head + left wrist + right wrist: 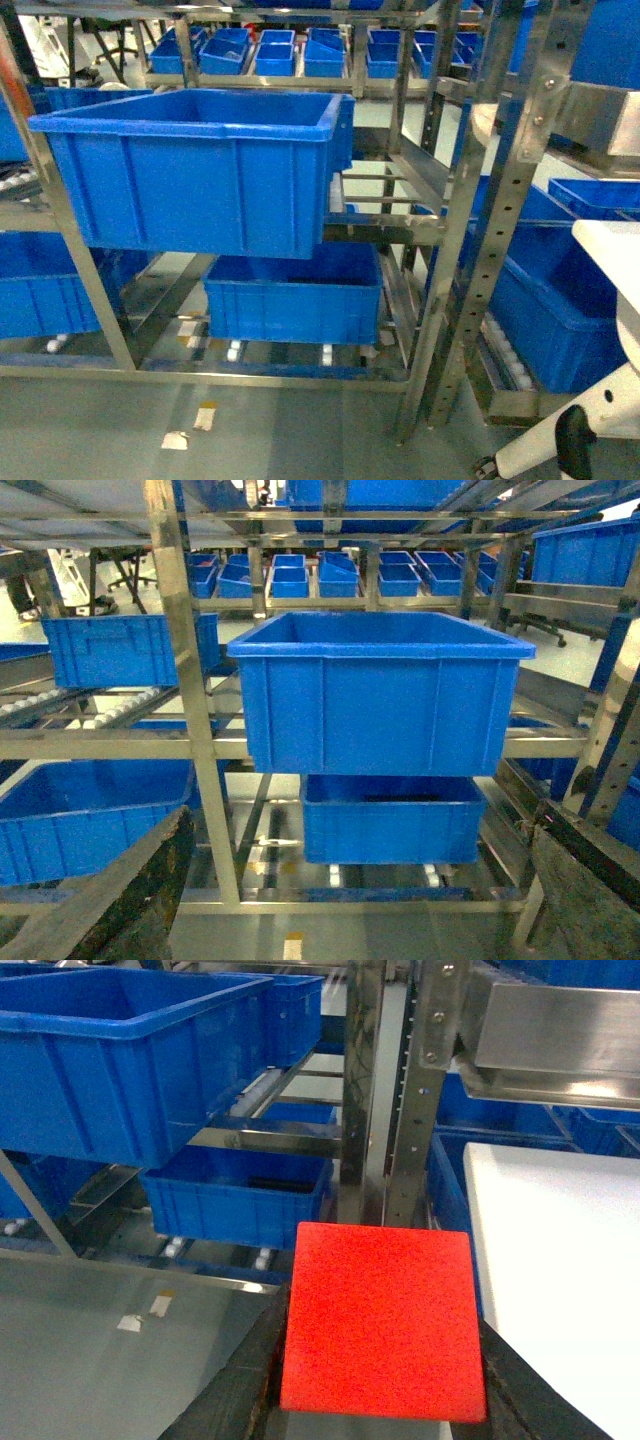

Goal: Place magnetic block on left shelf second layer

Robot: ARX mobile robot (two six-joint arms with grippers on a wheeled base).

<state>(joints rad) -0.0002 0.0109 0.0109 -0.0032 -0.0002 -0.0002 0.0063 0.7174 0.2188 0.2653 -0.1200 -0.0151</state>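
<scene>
The magnetic block point(380, 1310) is a red cube filling the lower middle of the right wrist view, and my right gripper point(378, 1400) is shut on it, a dark finger pressing each side. It hangs above the grey floor, in front of the steel posts. The left shelf second layer point(385, 228) is a steel rail level with white rollers, carrying a large blue tote point(200, 170). That level point(100, 743) and the tote point(380, 690) also face my left gripper point(365, 880), which is open with nothing between its dark fingers point(140, 890). Neither gripper shows in the head view.
A lower blue tote point(295, 295) sits under the second layer. A white tabletop point(560, 1260) lies just right of the held block, beside steel uprights point(415, 1110). More blue totes point(560, 320) fill the right rack. Paper scraps point(190, 428) lie on the floor.
</scene>
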